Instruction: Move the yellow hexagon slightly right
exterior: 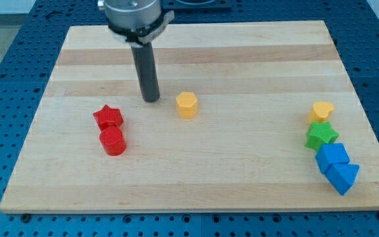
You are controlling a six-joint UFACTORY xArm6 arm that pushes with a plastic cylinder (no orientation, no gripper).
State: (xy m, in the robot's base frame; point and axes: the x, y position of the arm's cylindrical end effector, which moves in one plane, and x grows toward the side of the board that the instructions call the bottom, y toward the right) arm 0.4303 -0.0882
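Grey metal arm mount (133, 18) cut off at 12 o'clock edge; blue perforated table (5, 59) cropped all sides.

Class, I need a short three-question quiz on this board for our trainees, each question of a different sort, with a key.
1. True or false: my tip touches the yellow hexagon.
2. Which block lies nearest the view's bottom? A) red star B) green star C) blue triangular block
3. Fill in: the red cylinder sits just below the red ____.

Key: 1 false, a gap shows, with the tip on the hexagon's left; 2 C; 3 star.
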